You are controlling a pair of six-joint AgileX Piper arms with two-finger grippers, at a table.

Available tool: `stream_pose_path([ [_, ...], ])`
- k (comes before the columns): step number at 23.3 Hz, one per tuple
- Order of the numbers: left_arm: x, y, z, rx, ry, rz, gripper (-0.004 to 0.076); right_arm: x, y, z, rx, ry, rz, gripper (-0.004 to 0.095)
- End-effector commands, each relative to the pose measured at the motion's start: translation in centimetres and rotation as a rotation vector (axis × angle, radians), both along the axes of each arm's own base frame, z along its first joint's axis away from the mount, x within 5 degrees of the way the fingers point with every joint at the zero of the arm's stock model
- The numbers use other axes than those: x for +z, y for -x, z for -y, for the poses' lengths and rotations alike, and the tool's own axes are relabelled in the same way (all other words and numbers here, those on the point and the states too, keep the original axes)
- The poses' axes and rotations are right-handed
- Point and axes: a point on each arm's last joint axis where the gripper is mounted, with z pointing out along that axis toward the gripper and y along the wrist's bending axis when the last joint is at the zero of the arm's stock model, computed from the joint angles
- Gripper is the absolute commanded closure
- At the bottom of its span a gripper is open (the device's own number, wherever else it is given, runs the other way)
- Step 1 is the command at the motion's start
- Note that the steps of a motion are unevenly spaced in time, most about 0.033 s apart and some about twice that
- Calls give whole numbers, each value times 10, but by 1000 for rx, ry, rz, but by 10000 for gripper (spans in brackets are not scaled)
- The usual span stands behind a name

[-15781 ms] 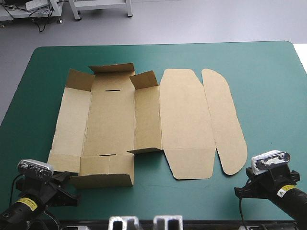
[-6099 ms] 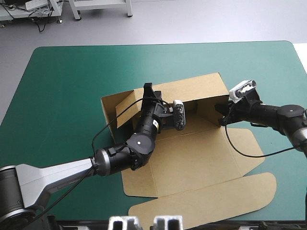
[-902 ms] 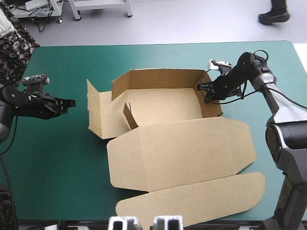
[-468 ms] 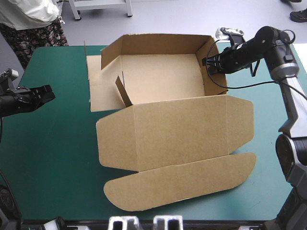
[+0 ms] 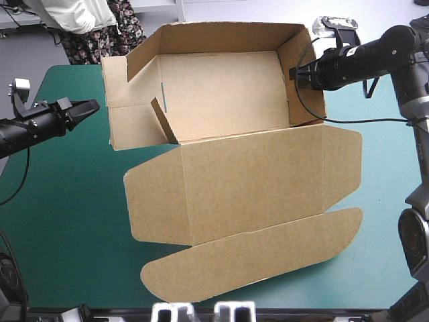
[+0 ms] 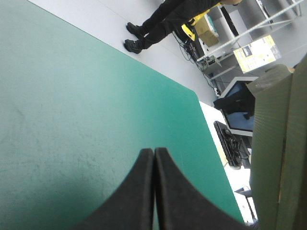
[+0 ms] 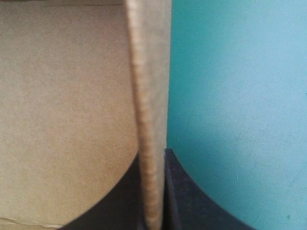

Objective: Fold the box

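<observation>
The brown box is an open tray held up off the teal-green table, its far, right and front walls raised. Its lid hangs flat toward the near edge with a rounded tuck flap. The left end flap lies open, a small tab standing inside. My right gripper is shut on the box's right wall, the board edge pinched between the black fingers. My left gripper is shut and empty, hovering left of the box; its fingers meet in an arch, with a box edge beside them.
A person in a patterned skirt stands just beyond the table's far left corner. Bare teal-green cover stretches along the left side and at the right edge.
The right gripper has raised the box higher and carried it farther back, so tray and lid look larger. The left gripper came in closer to the box's left flap.
</observation>
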Motion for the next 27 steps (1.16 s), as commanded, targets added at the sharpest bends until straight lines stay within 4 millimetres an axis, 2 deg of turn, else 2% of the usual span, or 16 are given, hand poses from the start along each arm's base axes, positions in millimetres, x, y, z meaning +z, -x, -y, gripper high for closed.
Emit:
stream_pose_path([
  [1, 29, 13, 27, -134, 60, 105, 734, 30, 22, -6, 31, -60, 80, 922],
  [10, 29, 11, 59, -249, 71, 92, 734, 32, 22, -29, 56, -27, 150, 922],
  [17, 31, 18, 63, -263, 26, 83, 734, 30, 15, -21, -37, 34, 179, 922],
  [22, 39, 26, 67, -265, 10, 98, 734, 18, 7, -25, -54, -14, 183, 922],
  [27, 45, 31, 82, -300, -7, 128, 734, 2, 2, -45, -39, -35, 217, 922],
])
